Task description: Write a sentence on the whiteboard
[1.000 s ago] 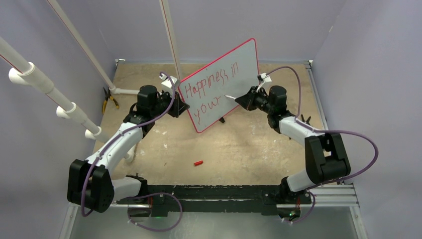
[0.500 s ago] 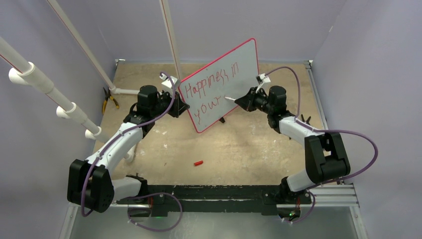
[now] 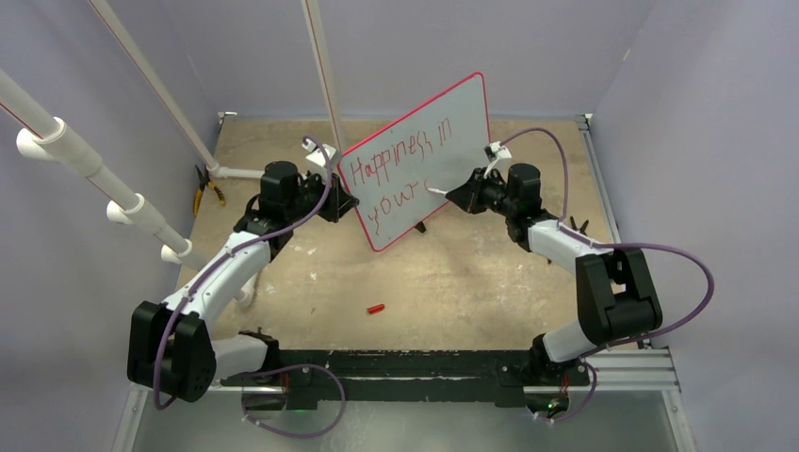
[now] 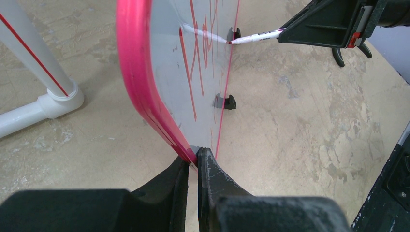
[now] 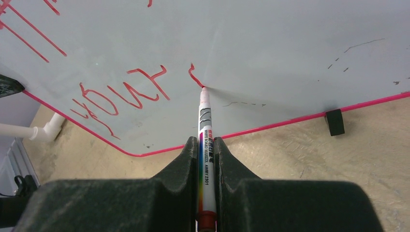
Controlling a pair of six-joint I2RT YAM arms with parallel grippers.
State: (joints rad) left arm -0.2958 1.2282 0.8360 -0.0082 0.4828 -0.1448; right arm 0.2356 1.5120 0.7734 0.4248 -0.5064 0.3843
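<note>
Now left hand tight on whiteboard edge, right hand tight around marker.

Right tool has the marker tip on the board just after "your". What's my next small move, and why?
Probably keep the marker tip pressed and carry on round the short red curve it touches beside "your" on the whiteboard: the letter looks half-drawn. The right tool grips the marker, the left tool clamps the rim.
</note>
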